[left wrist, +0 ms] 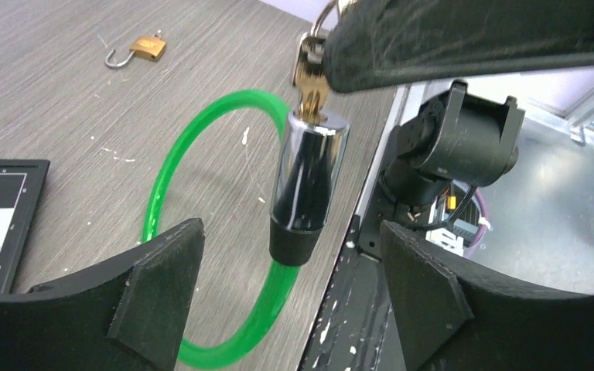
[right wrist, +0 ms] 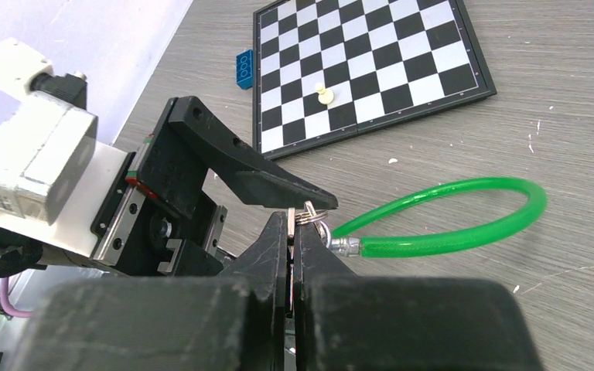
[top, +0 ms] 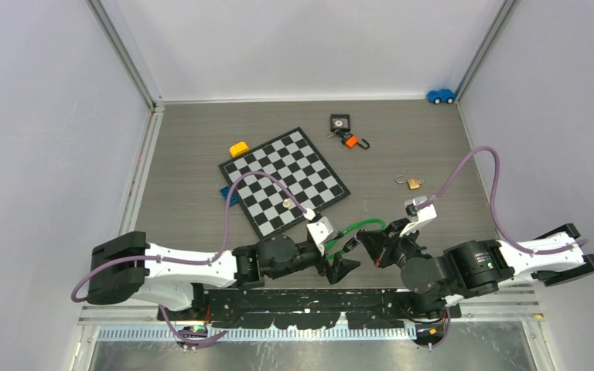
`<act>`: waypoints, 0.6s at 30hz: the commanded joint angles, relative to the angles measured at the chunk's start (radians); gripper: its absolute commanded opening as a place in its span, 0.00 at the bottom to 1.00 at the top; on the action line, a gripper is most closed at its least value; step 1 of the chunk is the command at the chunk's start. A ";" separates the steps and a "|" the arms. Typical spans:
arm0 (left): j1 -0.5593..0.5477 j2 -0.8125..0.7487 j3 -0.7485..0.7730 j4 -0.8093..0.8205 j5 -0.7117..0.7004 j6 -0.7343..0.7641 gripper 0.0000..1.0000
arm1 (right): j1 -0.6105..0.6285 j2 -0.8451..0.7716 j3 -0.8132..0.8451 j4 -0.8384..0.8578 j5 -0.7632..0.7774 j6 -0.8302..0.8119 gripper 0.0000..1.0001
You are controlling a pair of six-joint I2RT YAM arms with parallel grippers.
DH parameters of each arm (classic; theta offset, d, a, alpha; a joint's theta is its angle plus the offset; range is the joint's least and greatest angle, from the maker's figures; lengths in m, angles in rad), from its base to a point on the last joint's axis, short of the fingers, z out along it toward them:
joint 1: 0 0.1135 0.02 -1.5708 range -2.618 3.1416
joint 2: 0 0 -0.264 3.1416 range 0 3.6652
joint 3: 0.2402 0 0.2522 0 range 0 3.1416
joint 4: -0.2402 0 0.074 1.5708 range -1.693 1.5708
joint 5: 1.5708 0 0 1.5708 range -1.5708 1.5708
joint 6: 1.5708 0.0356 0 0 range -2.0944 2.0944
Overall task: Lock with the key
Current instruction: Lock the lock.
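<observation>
From above, the cable lock sits just off the chessboard's near corner, on the side toward the arm bases. It lies between the two arms, over the desk. The right fingers meet it from one side and the left fingers from the other, likely so one can turn the key while the other steadies the lock. The green loop arcs back toward the chessboard.

In the left wrist view, the chrome barrel stands nearly upright, its long axis running top to bottom. The keyhole end is up and the black collar, where the cable enters, is down. The key sits in the keyhole, in line with that axis, with one right finger pressed on its head. The left fingers are spread wide on either side of the barrel and touch nothing; they seem placed to close on it.

In the right wrist view, the right fingers are clenched on the key. Only a thin edge of it and its split ring show at their tips. The key points away from the camera, along the fingers, and the loop trails off on the chessboard's near side.
</observation>
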 commanded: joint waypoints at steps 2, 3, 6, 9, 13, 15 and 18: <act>0.002 -0.036 -0.026 0.014 0.022 0.008 0.81 | 0.000 0.001 0.041 0.078 0.047 -0.009 0.00; 0.002 -0.035 -0.027 0.013 0.023 0.007 0.79 | 0.000 0.004 0.041 0.078 0.046 -0.009 0.01; 0.003 -0.030 -0.030 0.022 0.022 0.006 0.72 | 0.000 0.009 0.044 0.078 0.043 -0.009 0.00; 0.002 -0.026 -0.032 0.031 0.017 0.008 0.64 | 0.000 0.011 0.047 0.078 0.038 -0.009 0.00; 0.002 -0.031 -0.035 0.032 0.005 0.013 0.46 | 0.000 0.011 0.049 0.078 0.037 -0.010 0.00; 0.003 -0.038 -0.037 0.027 0.002 0.016 0.42 | 0.001 0.010 0.049 0.079 0.040 -0.010 0.00; 0.003 -0.044 -0.040 0.014 -0.002 0.019 0.40 | 0.000 0.007 0.050 0.078 0.042 -0.010 0.00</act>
